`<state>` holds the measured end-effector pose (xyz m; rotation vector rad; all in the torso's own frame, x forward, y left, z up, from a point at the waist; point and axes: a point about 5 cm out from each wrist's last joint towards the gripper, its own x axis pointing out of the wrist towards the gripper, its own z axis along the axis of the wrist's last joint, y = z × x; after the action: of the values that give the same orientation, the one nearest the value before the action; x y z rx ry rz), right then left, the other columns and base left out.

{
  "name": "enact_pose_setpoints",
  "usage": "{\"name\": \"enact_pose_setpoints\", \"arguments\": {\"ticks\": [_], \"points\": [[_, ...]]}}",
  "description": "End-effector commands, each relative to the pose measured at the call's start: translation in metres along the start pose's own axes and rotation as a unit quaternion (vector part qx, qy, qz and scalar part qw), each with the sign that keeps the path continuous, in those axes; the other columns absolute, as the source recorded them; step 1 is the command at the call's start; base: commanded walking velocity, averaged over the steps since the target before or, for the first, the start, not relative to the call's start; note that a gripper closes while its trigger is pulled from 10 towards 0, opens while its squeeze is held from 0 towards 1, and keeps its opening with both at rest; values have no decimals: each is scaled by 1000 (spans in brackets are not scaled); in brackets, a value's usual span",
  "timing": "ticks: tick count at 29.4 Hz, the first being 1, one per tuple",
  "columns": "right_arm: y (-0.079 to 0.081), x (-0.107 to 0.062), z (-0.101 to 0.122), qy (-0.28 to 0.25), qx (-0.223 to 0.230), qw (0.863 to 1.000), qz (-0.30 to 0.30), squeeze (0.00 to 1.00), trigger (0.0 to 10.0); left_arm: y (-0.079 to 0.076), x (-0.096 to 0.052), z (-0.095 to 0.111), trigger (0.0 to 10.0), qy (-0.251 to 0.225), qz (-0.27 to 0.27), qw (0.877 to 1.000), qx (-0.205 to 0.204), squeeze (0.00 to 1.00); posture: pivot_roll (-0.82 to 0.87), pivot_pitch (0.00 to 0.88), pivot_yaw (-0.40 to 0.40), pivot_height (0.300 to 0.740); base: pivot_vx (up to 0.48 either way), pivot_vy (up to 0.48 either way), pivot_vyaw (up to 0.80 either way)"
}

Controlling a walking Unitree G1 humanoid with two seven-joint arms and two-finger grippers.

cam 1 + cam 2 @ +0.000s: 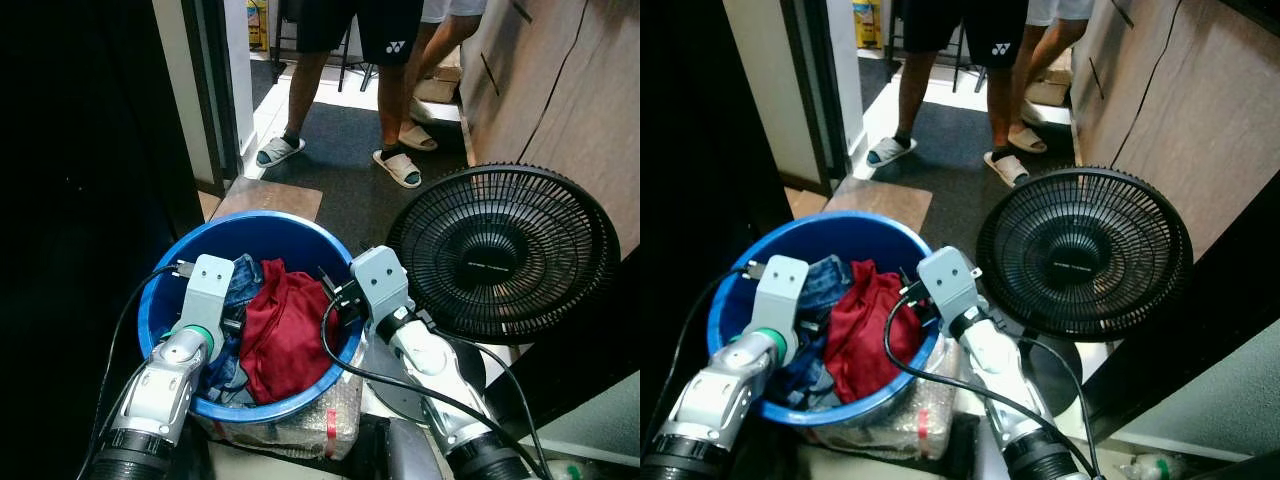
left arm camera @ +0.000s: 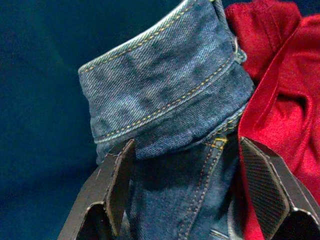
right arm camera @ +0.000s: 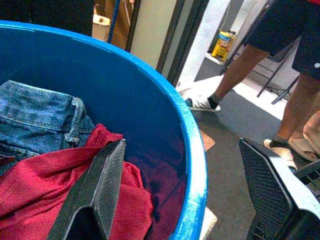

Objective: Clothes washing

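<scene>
Inside the blue tub [image 1: 170, 300] lay the laundry: a pair of jeans [image 2: 165, 100] bunched against the tub's left wall, and a red garment [image 1: 285, 325] heaped beside them toward the right rim, the two touching. The jeans were crumpled, so no clear long axis could be read; a stitched band stood uppermost and folded over, its open edge facing up out of the tub. The red garment ran roughly from the far wall down toward the near rim. The left claw [image 2: 195, 190] reached down into the tub with its fingers spread on either side of the denim just below that band, not yet pinched onto it. The right claw [image 3: 185, 195] sat released astride the tub's right rim, one finger [image 3: 97, 185] inside over the red cloth, the other finger [image 3: 267, 185] outside the wall. By my judgement the step in hand was picking clothes out of the tub for washing, at an early stage, with both garments lying inside. The next move would call for the left claw to clamp on the denim fold and lift straight up without dragging the red cloth along. A black fan [image 1: 505, 255] stood just beside the tub's right side, and a person's legs [image 1: 300, 80] in sandals stood well beyond, on the dark floor [image 1: 340, 180].
</scene>
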<state>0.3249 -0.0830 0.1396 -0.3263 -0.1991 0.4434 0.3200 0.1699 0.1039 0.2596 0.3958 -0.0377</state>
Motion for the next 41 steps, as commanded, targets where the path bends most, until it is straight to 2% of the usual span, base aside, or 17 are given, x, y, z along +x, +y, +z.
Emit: {"name": "enact_pose_setpoints", "arguments": {"ticks": [1,2,3,4,6,8,11,15,16,19,21,23,27,30,33,35,41], "points": [[4,-10,-24,58,5,998,5,0,10000,4,-1,-33,10000,61,5,998,14,0,96,59,-3,478,0,0,0],[4,-10,-24,58,5,998,5,0,10000,4,0,-35,10000,59,7,998,37,0,95,58,-2,478,0,0,0],[4,-10,-24,58,5,998,5,0,10000,4,0,-35,10000,59,7,998,37,0,95,58,-2,478,0,0,0],[4,-10,-24,58,5,998,4,0,10000,7,1,-43,10000,66,15,996,63,0,96,59,-1,478,0,0,0],[4,-10,-24,58,5,998,4,0,10000,7,1,-43,10000,66,15,996,63,0,96,59,-1,478,0,0,0],[4,-10,-24,58,5,998,3,0,10000,17,2,-57,10000,88,30,992,86,0,96,59,-1,478,0,0,0],[5,-9,-24,58,4,998,3,0,10000,27,3,-62,10000,99,43,990,96,0,96,59,-1,478,0,0,0],[6,-8,-23,55,1,998,5,0,10000,32,5,-57,10000,91,51,989,105,0,104,67,-1,478,0,0,0],[5,-7,-21,53,0,999,3,0,10000,32,7,-52,10000,80,54,988,120,0,105,68,-1,478,0,0,0],[5,-6,-20,51,0,999,2,0,10000,31,10,-47,10000,72,54,990,112,0,102,70,-1,478,0,0,0],[5,-5,-20,51,0,999,2,0,10000,29,12,-37,10000,59,48,993,88,0,100,71,2,478,0,0,0],[5,-3,-22,55,1,998,1,0,10000,27,14,-28,10000,45,43,994,86,0,106,69,3,478,0,0,0],[6,-3,-24,63,9,998,0,0,10000,25,15,-31,10000,47,39,994,93,0,104,68,6,478,0,0,0],[6,-3,-30,79,11,997,-7,0,10000,20,17,-46,10000,68,25,991,112,0,108,72,4,478,0,0,0],[5,-4,-33,87,12,996,-11,0,10000,9,18,-72,10000,105,-6,984,143,0,108,72,4,478,0,0,0],[5,-4,-33,87,12,996,-11,0,10000,9,18,-72,10000,105,-6,984,143,0,108,72,4,478,0,0,0],[1,-6,-34,91,9,996,-16,0,10000,-10,18,-97,10000,161,-43,974,155,0,96,78,1,478,0,0,0]]}}
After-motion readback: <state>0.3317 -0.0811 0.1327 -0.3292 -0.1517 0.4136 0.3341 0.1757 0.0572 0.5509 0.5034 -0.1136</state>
